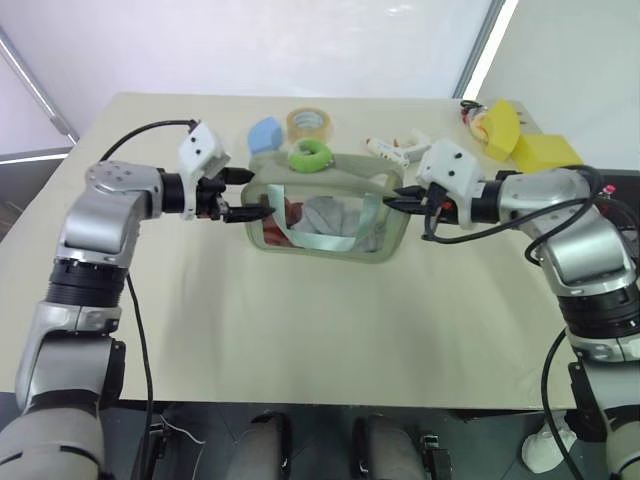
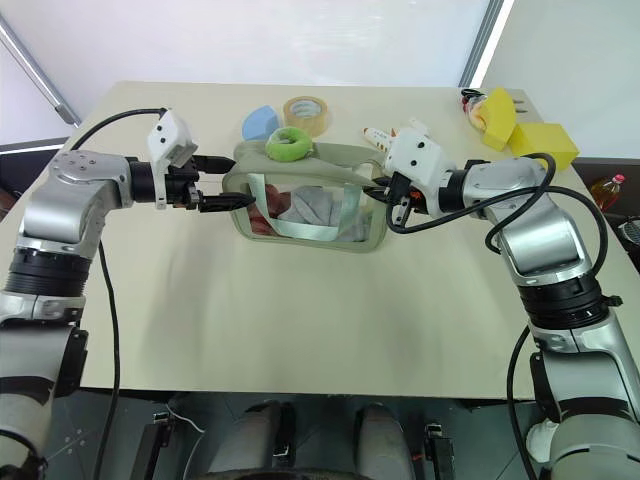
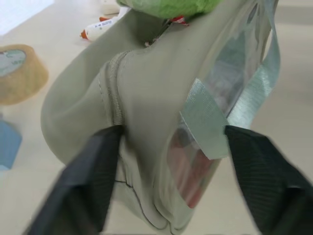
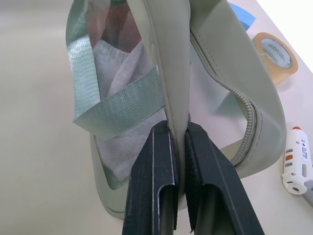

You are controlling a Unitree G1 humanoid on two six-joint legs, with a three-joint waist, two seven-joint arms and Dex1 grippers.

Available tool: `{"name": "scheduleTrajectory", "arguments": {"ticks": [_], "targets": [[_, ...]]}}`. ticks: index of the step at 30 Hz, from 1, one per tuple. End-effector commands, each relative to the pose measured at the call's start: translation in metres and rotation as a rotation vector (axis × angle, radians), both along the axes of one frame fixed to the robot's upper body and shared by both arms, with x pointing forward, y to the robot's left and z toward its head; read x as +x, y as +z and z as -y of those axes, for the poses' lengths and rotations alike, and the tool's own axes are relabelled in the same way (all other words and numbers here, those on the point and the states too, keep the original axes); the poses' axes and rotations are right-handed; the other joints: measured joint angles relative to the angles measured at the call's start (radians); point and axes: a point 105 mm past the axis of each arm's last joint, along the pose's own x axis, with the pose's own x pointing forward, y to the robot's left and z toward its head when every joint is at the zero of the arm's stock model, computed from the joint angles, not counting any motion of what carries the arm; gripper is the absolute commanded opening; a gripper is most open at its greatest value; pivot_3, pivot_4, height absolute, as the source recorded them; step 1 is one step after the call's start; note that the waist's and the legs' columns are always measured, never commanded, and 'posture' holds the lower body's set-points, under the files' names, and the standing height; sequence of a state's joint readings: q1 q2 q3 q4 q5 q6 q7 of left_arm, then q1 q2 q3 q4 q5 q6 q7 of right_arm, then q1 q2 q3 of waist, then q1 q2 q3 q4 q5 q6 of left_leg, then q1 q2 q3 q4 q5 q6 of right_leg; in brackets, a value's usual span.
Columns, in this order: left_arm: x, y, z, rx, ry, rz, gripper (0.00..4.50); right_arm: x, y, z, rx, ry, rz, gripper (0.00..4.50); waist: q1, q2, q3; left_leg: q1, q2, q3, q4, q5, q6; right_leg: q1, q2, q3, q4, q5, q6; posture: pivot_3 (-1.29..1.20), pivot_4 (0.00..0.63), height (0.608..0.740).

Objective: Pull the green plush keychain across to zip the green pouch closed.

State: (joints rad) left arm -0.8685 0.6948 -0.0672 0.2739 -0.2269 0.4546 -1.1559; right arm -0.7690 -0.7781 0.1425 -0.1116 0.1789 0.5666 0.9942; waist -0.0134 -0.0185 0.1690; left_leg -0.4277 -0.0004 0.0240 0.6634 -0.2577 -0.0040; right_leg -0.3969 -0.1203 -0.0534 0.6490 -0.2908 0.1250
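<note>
The green pouch (image 1: pixel 322 226) stands upright at mid-table, its clear window showing red and white contents behind a pale green fabric strap. The green plush keychain (image 1: pixel 310 155) rests curled on the pouch's top edge, left of centre. My left gripper (image 1: pixel 245 195) is open at the pouch's left end. In the left wrist view its black fingers (image 3: pixel 93 181) stand wide on either side of that end, and the keychain (image 3: pixel 171 6) shows beyond them. My right gripper (image 4: pixel 178 129) is shut on the pouch's right end, pinching the rim beside the zipper (image 4: pixel 247 110).
Behind the pouch lie a tape roll (image 1: pixel 311 123), a light-blue wedge (image 1: pixel 264 133) and a white marker (image 1: pixel 385 150). Yellow blocks (image 1: pixel 545 152) sit at the back right corner. The beige table (image 1: pixel 300 330) has free room in front of the pouch.
</note>
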Motion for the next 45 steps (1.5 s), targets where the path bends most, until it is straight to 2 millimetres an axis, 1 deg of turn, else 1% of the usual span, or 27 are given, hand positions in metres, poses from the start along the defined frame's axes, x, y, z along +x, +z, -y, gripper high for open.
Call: {"name": "scheduleTrajectory", "arguments": {"ticks": [1, 3, 4, 6, 8, 9, 11, 13, 15, 16, 18, 20, 22, 24, 27, 29, 35, 38, 42, 43, 45], "targets": [[-0.002, 0.008, 0.004, 0.010, -0.026, 0.039, 1.50, -0.001, 0.017, -0.003, 0.006, 0.015, 0.065, 0.00, 0.000, 0.000, 0.000, 0.000, 0.000, 0.000, 0.000, 0.000, 0.000, 0.000, 0.000, 0.000, 0.000, 0.000, 0.000, 0.00, 0.150, 0.740], [-0.002, 0.008, 0.005, 0.013, -0.032, 0.039, 0.43, -0.001, 0.019, -0.003, 0.008, 0.011, 0.067, 0.00, 0.000, 0.000, 0.000, 0.000, 0.000, 0.000, 0.000, 0.000, 0.000, 0.000, 0.000, 0.000, 0.000, 0.000, 0.000, 0.00, 0.150, 0.740], [-0.002, 0.007, 0.005, 0.017, -0.036, 0.035, 0.03, -0.001, 0.020, -0.003, 0.011, 0.009, 0.067, 0.00, 0.000, 0.000, 0.000, 0.000, 0.000, 0.000, 0.000, 0.000, 0.000, 0.000, 0.000, 0.000, 0.000, 0.000, 0.000, 0.00, 0.150, 0.740], [-0.002, 0.006, 0.005, 0.021, -0.038, 0.033, 0.03, -0.001, 0.021, -0.003, 0.014, 0.007, 0.066, 0.00, 0.000, 0.000, 0.000, 0.000, 0.000, 0.000, 0.000, 0.000, 0.000, 0.000, 0.000, 0.000, 0.000, 0.000, 0.000, 0.00, 0.150, 0.740], [-0.002, 0.003, 0.005, 0.035, -0.041, 0.031, 0.00, -0.009, 0.029, -0.003, 0.029, 0.032, 0.027, 0.83, 0.000, 0.000, 0.000, 0.000, 0.000, 0.000, 0.000, 0.000, 0.000, 0.000, 0.000, 0.000, 0.000, 0.000, 0.000, 0.00, 0.150, 0.740], [-0.003, 0.001, 0.005, 0.039, -0.043, 0.031, 0.00, -0.011, 0.035, -0.003, 0.033, 0.037, 0.025, 1.15, 0.000, 0.000, 0.000, 0.000, 0.000, 0.000, 0.000, 0.000, 0.000, 0.000, 0.000, 0.000, 0.000, 0.000, 0.000, 0.00, 0.150, 0.740], [-0.004, -0.001, 0.006, 0.048, -0.049, 0.031, 0.00, -0.009, 0.054, -0.001, 0.061, 0.019, 0.047, 2.18, 0.001, 0.000, 0.000, 0.000, 0.000, 0.000, 0.000, 0.000, 0.000, 0.000, 0.000, 0.000, 0.000, 0.000, 0.000, 0.00, 0.150, 0.740], [-0.004, -0.001, 0.006, 0.049, -0.052, 0.031, 0.00, -0.011, 0.072, -0.004, 0.106, 0.037, 0.059, 3.16, 0.000, 0.000, 0.000, 0.000, 0.000, 0.000, 0.000, 0.000, 0.000, 0.000, 0.000, 0.000, 0.000, 0.000, 0.000, 0.00, 0.150, 0.740], [-0.004, -0.001, 0.006, 0.050, -0.054, 0.032, 0.00, -0.012, 0.090, -0.013, 0.169, 0.071, 0.071, 3.16, 0.000, 0.000, 0.000, 0.000, 0.000, 0.000, 0.000, 0.000, 0.000, 0.000, 0.000, 0.000, 0.000, 0.000, 0.000, 0.00, 0.150, 0.740], [-0.004, -0.001, 0.006, 0.050, -0.055, 0.033, 0.00, -0.012, 0.095, -0.015, 0.190, 0.079, 0.073, 3.16, 0.000, 0.000, 0.000, 0.000, 0.000, 0.000, 0.000, 0.000, 0.000, 0.000, 0.000, 0.000, 0.000, 0.000, 0.000, 0.00, 0.150, 0.740], [-0.004, -0.001, 0.006, 0.053, -0.054, 0.038, 0.00, -0.006, 0.108, -0.033, 0.274, 0.114, 0.082, 3.16, 0.000, 0.000, 0.000, 0.000, 0.000, 0.000, 0.000, 0.000, 0.000, 0.000, 0.000, 0.000, 0.000, 0.000, 0.000, 0.00, 0.150, 0.740], [-0.003, -0.002, 0.007, 0.056, -0.049, 0.042, 0.00, -0.001, 0.112, -0.049, 0.315, 0.138, 0.076, 3.16, -0.002, 0.001, 0.000, 0.001, 0.000, 0.000, 0.000, 0.000, 0.000, 0.001, 0.000, 0.000, 0.000, 0.000, 0.000, 0.00, 0.150, 0.740], [-0.003, -0.002, 0.007, 0.056, -0.050, 0.044, 0.00, 0.006, 0.103, -0.063, 0.312, 0.149, 0.064, 3.16, 0.001, 0.001, 0.000, 0.001, 0.000, 0.000, 0.000, 0.000, 0.000, 0.000, 0.000, 0.000, 0.001, 0.000, 0.000, 0.00, 0.150, 0.740], [-0.004, -0.002, 0.008, 0.055, -0.054, 0.045, 0.00, 0.015, 0.088, -0.082, 0.285, 0.162, 0.034, 3.16, 0.000, 0.001, 0.000, 0.000, 0.000, 0.000, 0.000, 0.000, 0.000, 0.000, 0.000, 0.000, 0.001, 0.000, 0.000, 0.00, 0.150, 0.740], [-0.004, -0.001, 0.009, 0.054, -0.057, 0.046, 0.00, 0.022, 0.076, -0.099, 0.274, 0.179, -0.011, 3.16, 0.000, 0.001, 0.000, 0.000, -0.001, 0.000, 0.000, 0.000, 0.000, 0.000, -0.001, 0.000, 0.001, 0.000, 0.000, 0.00, 0.150, 0.740], [-0.005, -0.001, 0.009, 0.054, -0.058, 0.047, 0.00, 0.027, 0.069, -0.106, 0.249, 0.183, -0.022, 3.16, 0.001, 0.001, 0.000, 0.000, -0.001, 0.000, 0.000, 0.000, 0.000, 0.000, 0.000, -0.001, 0.001, 0.000, 0.000, 0.00, 0.150, 0.740], [-0.006, 0.000, 0.009, 0.053, -0.054, 0.048, 0.00, 0.041, 0.058, -0.114, 0.187, 0.166, -0.027, 3.16, -0.002, 0.001, 0.000, 0.000, -0.001, 0.000, 0.000, 0.000, 0.000, 0.000, 0.000, 0.000, 0.001, 0.000, 0.000, 0.00, 0.150, 0.740], [-0.007, 0.001, 0.008, 0.049, -0.049, 0.050, 0.00, 0.041, 0.060, -0.114, 0.200, 0.171, -0.026, 2.32, -0.002, 0.001, 0.000, 0.000, -0.001, 0.000, 0.000, 0.000, 0.000, 0.000, 0.000, -0.001, 0.001, 0.000, 0.000, 0.00, 0.150, 0.740], [-0.007, 0.001, 0.008, 0.048, -0.044, 0.049, 0.00, 0.038, 0.066, -0.112, 0.228, 0.183, -0.030, 0.21, -0.002, 0.001, 0.000, 0.000, -0.001, 0.000, 0.000, 0.000, 0.000, 0.000, 0.000, 0.000, 0.001, 0.000, 0.000, 0.00, 0.150, 0.740], [-0.007, 0.001, 0.008, 0.049, -0.043, 0.049, 0.00, 0.038, 0.066, -0.110, 0.234, 0.181, -0.033, 0.10, -0.002, 0.001, 0.000, 0.000, -0.001, 0.000, 0.000, 0.000, 0.000, 0.000, 0.000, 0.000, 0.001, 0.000, 0.000, 0.00, 0.150, 0.740], [-0.006, 0.001, 0.009, 0.048, -0.042, 0.051, 0.00, 0.038, 0.067, -0.103, 0.242, 0.162, -0.033, 0.10, -0.002, 0.001, 0.000, 0.000, -0.001, 0.000, 0.000, 0.000, 0.000, 0.000, 0.000, 0.000, 0.001, 0.000, 0.000, 0.00, 0.150, 0.740]]}}
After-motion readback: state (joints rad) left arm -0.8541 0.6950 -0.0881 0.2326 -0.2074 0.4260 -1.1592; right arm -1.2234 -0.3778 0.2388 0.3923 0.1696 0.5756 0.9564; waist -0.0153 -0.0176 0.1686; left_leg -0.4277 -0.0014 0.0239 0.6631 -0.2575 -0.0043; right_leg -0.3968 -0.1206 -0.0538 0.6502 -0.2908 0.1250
